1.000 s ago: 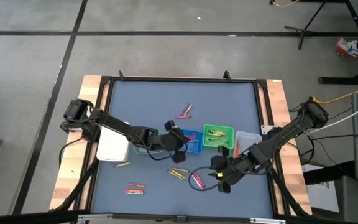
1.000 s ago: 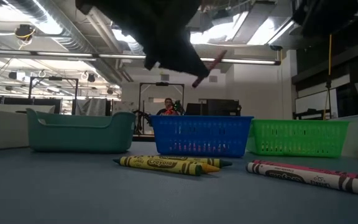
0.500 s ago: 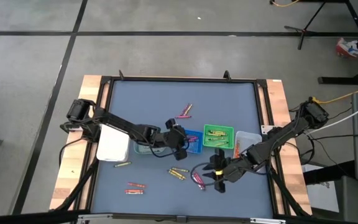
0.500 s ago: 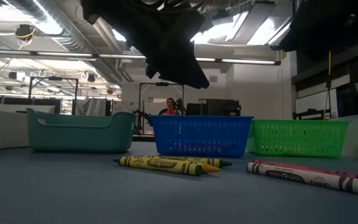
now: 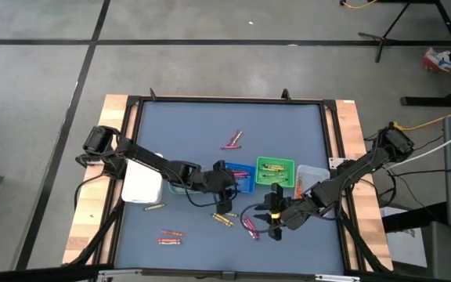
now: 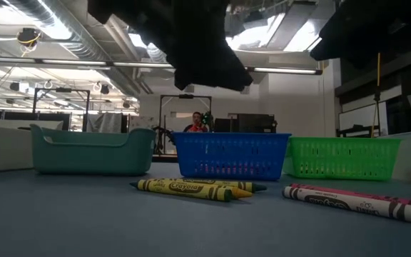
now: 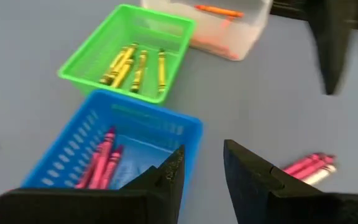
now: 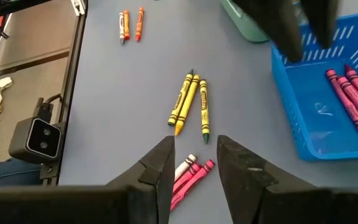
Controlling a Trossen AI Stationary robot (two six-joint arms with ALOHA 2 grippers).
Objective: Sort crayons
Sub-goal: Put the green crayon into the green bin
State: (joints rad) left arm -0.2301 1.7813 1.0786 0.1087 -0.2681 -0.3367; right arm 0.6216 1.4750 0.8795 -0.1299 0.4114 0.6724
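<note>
My left gripper (image 7: 202,167) stands open and empty above the near left corner of the blue tray (image 7: 73,158), which holds pink crayons (image 7: 101,163); in the high view this left gripper (image 5: 227,183) is at the table's middle. My right gripper (image 8: 196,158) is open, its fingers apart above a bunch of pink crayons (image 8: 188,175) lying on the table; the right gripper (image 5: 264,221) is near the front. Three yellow crayons (image 8: 189,102) lie just beyond them. The green tray (image 7: 92,59) holds yellow crayons (image 7: 132,65).
A clear tray (image 5: 308,178) with an orange crayon (image 7: 219,10) stands right of the green one; a teal tray (image 6: 91,150) and a white tray (image 5: 142,182) stand left of the blue. Loose crayons lie at the far middle (image 5: 232,141) and front left (image 5: 171,236).
My left gripper has let go of a pink crayon that it held above the blue tray; the crayon no longer shows at its fingers. My right gripper has sunk a little toward the pink crayons on the table.
</note>
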